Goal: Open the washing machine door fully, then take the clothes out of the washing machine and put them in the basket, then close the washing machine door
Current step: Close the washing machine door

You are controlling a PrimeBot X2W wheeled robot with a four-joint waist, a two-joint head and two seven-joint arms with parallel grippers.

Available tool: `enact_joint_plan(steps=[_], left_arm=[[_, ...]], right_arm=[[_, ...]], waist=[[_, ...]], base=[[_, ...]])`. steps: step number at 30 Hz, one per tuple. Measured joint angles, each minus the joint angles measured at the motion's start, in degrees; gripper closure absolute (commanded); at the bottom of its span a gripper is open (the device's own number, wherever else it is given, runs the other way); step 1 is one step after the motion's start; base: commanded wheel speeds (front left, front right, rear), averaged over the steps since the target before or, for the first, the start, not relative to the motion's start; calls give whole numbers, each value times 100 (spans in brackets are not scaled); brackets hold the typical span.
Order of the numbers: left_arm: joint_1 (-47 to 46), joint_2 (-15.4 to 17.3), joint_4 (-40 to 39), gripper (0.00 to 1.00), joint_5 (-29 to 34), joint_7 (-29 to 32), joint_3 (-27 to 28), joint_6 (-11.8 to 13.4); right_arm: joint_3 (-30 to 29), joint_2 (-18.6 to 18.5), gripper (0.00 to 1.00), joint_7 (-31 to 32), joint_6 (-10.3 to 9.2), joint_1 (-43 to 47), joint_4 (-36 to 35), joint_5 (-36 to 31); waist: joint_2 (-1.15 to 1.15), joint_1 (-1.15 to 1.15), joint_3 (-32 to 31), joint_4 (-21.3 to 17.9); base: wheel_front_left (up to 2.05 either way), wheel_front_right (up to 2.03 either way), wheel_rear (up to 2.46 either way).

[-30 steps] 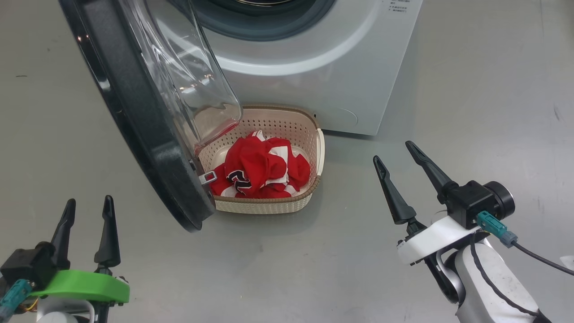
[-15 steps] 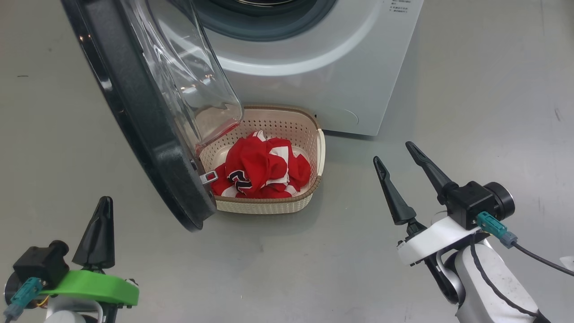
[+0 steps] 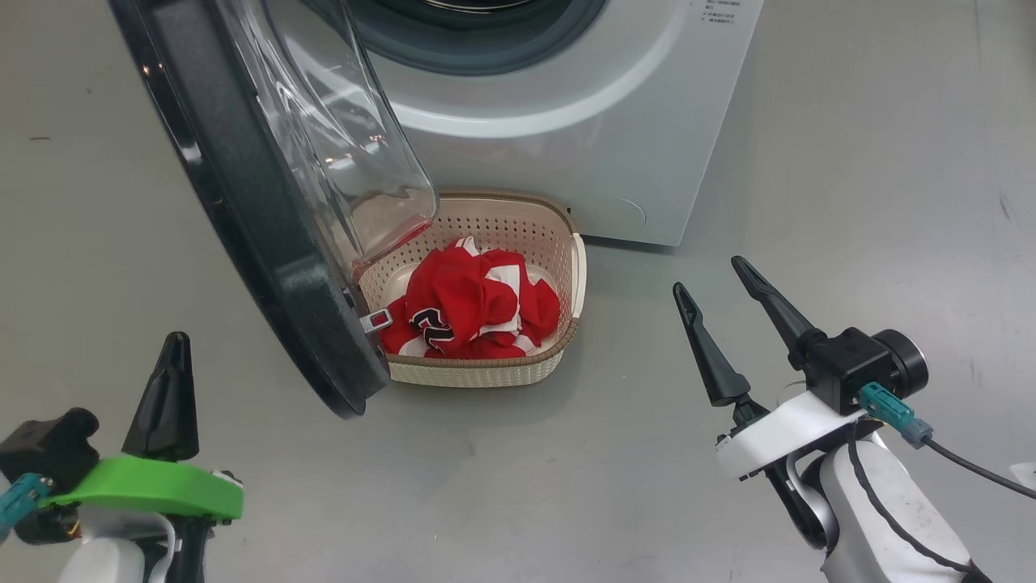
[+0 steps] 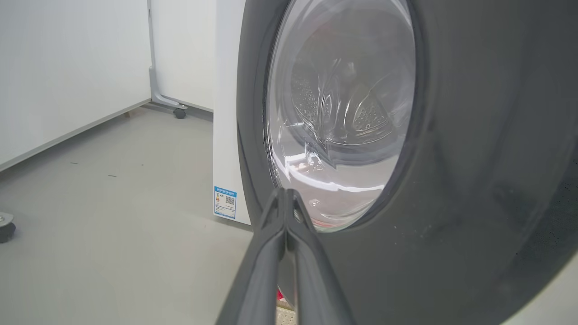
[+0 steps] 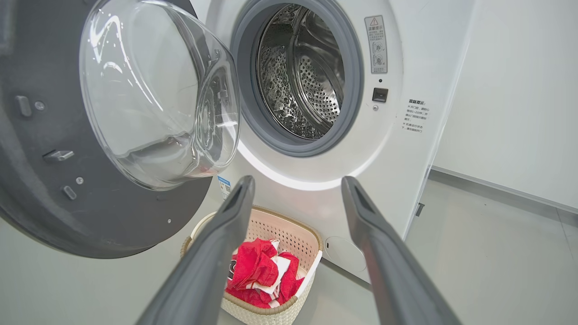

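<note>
Now the left gripper (image 3: 173,344), closed on nothing, is held near the outer face of the round, black-rimmed, glass-bowled washing machine door (image 3: 243,210). The right gripper (image 3: 709,275) is spread wide, empty. Red striped clothes (image 3: 461,304) are piled in the cream perforated basket (image 3: 477,374) under that door. A stiff hinged swing is expected, and the rim, not glass, should be pushed.
</note>
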Motion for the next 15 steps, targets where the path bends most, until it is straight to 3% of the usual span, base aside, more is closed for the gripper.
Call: enact_joint_plan(steps=[11,15], left_arm=[[-332,-617,-398,100,-3207,1439,488,0],[-396,-689,-495,100,-4328,2069,742,0]], right_arm=[[3,13,0,0,3,29,9,-35],[11,18,0,0,7,88,31,-38]], waist=[[0,0,-76,-20],[0,0,-111,-24]], base=[[0,0,0],[0,0,0]])
